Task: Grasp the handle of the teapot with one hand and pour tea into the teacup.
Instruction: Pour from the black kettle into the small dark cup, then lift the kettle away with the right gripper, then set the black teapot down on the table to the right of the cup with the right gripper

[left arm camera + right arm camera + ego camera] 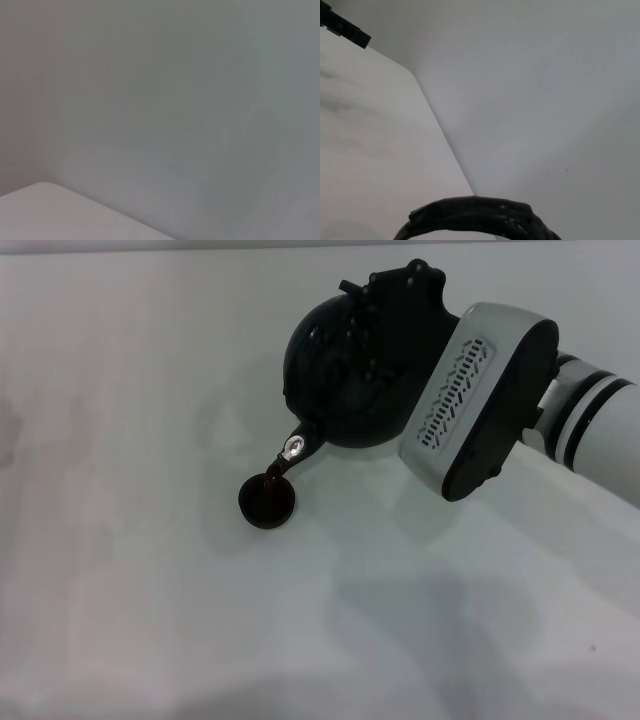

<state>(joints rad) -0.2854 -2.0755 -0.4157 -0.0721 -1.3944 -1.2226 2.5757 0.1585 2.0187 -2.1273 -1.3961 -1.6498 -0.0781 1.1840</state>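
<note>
- A plain pale table (150,540) is filling the head view, with a bare grey wall rising beyond its edge in the wrist views.
- The teapot (335,370) is hanging tilted over the upper middle of the table, just right of centre, its spout (290,452) dipping down and to the left.
- The teacup (267,501) is sitting on the table just below the spout tip, near the middle of the scene, and dark tea is showing inside it.
- The right gripper (405,290) is reaching in from the right on its white arm and is bearing the pot from above by the handle (480,217), which is showing as a ribbed black arc in the right wrist view.
- The jaws themselves are hard to make out against the black pot, but they are closed on the handle.
- The left gripper is nowhere in sight; its wrist camera is looking only at wall and a table corner.
- Judging by the tilt and the thin dark thread between spout and cup, the pouring step is under way.
- The next move is likely calling for a slow return to upright before the small cup overfills, keeping the spout over the cup until the dripping ends.
</note>
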